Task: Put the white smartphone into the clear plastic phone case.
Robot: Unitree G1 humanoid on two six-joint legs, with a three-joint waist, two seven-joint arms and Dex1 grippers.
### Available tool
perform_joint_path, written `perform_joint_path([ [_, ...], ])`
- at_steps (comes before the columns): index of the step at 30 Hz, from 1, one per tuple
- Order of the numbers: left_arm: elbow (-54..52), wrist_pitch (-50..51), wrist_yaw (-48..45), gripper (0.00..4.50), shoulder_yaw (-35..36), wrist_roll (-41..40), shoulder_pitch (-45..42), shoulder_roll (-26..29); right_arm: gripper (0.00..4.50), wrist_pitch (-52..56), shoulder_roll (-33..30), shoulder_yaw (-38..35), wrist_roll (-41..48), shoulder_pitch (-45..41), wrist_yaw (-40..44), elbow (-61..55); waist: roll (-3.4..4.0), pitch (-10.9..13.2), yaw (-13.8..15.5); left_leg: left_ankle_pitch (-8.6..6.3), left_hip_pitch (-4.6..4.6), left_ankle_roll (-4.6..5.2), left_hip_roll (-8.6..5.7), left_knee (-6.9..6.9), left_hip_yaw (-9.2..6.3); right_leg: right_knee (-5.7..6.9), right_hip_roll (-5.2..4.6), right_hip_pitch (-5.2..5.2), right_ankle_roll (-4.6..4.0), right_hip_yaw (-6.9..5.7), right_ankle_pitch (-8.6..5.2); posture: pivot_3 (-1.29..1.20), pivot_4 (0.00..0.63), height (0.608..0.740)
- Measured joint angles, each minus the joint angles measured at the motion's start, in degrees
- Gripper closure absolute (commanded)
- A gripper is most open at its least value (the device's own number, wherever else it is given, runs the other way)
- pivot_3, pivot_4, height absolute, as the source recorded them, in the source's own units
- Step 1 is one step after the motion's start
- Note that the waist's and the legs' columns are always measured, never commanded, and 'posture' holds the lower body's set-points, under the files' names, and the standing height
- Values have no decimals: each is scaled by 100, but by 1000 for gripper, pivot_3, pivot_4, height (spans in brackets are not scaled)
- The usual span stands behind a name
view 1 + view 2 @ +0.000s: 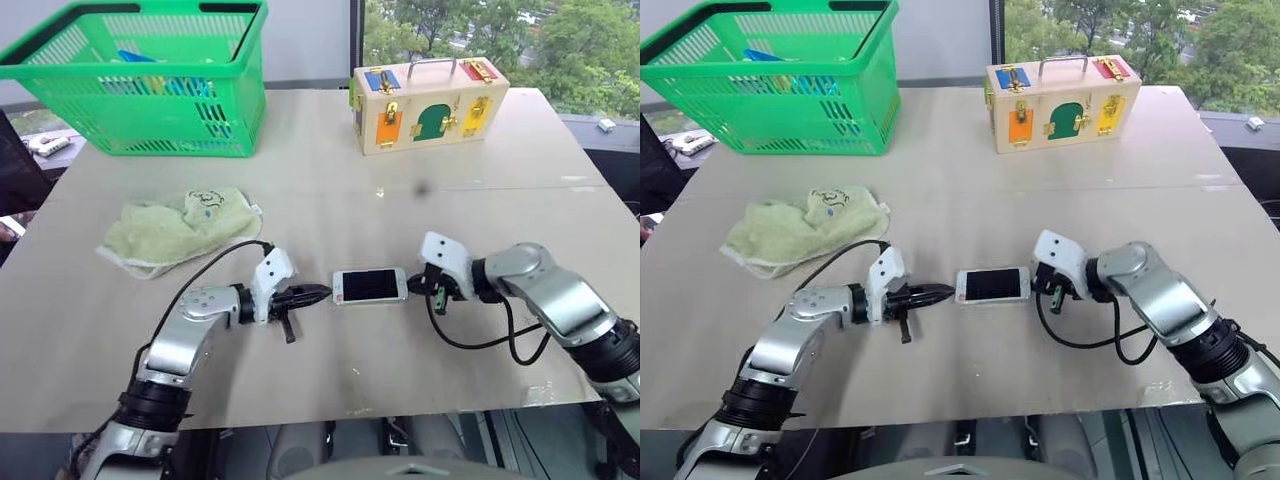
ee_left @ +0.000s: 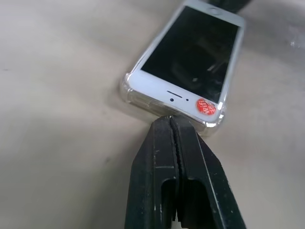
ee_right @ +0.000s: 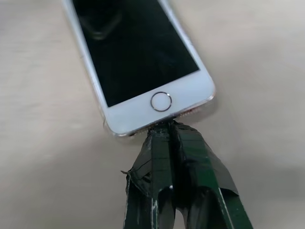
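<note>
The white smartphone (image 1: 368, 285) lies flat, screen up, on the table between my two grippers. Around the end with the earpiece and a red sticker, the rim of the clear plastic phone case (image 2: 127, 91) shows, with the phone sitting inside it. My left gripper (image 1: 322, 293) is shut, and its tips (image 2: 169, 122) touch that end. My right gripper (image 1: 416, 285) is also shut, its tips (image 3: 167, 126) pressed against the home-button end (image 3: 161, 101). Whether the case wraps that end I cannot tell.
A pale green towel (image 1: 180, 230) lies at the left. A green basket (image 1: 150, 90) stands at the back left and a wooden lock box (image 1: 430, 105) at the back right. The table's front edge (image 1: 330, 415) runs under my arms.
</note>
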Motion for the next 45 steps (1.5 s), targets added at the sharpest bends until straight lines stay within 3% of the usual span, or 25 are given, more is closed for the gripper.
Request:
perform_joint_path([
  [10,83,197,181,4500,-378,224,-424,-520,4472,-443,-108,-70,-460,-352,269,816,-2,2,-18,0,-7,0,2,-2,-1,-2,11,-3,0,3,0,0,150,740],
  [18,39,426,171,4500,-278,216,-448,-379,4472,-443,348,-419,-597,-47,-63,740,-2,2,-57,0,1,-2,13,-3,0,4,27,-3,-1,12,0,0,150,740],
  [30,-132,499,21,4500,-215,51,-326,-13,4472,-352,-6,-824,-496,701,-273,-229,-2,2,-28,0,0,-2,11,-3,3,2,21,-4,-1,14,0,0,150,740],
  [45,36,268,-109,4500,-270,4,-355,31,4472,-133,-128,-740,-554,643,-350,-806,-2,3,-35,0,-1,-2,12,-3,2,2,23,-6,-1,15,0,0,150,740],
])
